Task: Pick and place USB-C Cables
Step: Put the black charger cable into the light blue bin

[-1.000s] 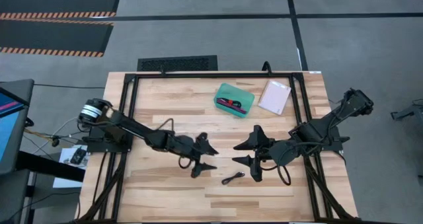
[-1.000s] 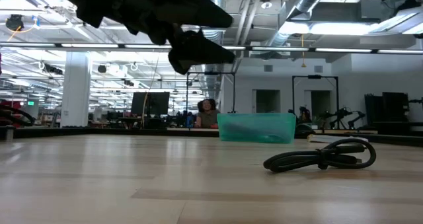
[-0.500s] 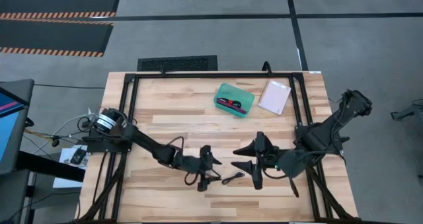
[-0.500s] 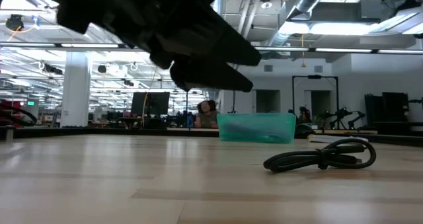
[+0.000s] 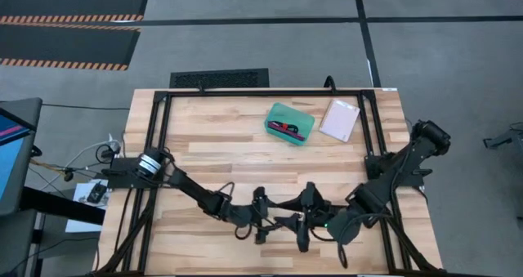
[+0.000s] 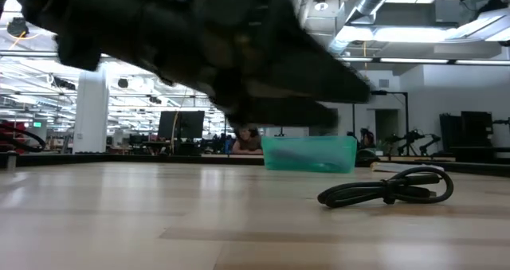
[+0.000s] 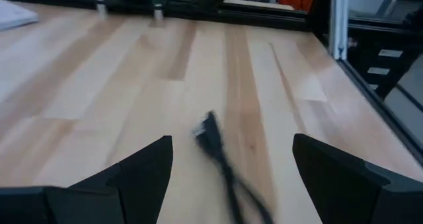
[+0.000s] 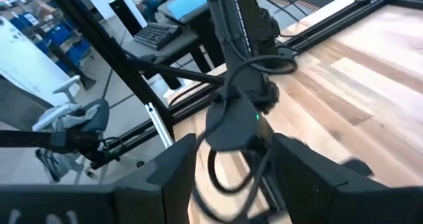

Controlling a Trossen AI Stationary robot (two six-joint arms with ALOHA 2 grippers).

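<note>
black cable (image 5: pixel 286 221) lies loose on the table (image 5: pixel 212 130), front centre, between both hands. left hand (image 5: pixel 260 222) sits just to its left, fingers spread, cable straight ahead between them with its long axis roughly along the reach. right hand (image 5: pixel 304 225) just to its right, also spread, facing the left arm. left looks better lined up. other cables are in the teal tray (image 5: pixel 276 116).

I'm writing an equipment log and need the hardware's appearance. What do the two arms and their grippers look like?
Both arms are dark, nearly black. The left arm carries a silver-white ring near its base, with a thin black cable looped beside its wrist. The left gripper has two broad, wedge-shaped black fingers. The right gripper looks alike, and the right arm shows a small green light.
</note>
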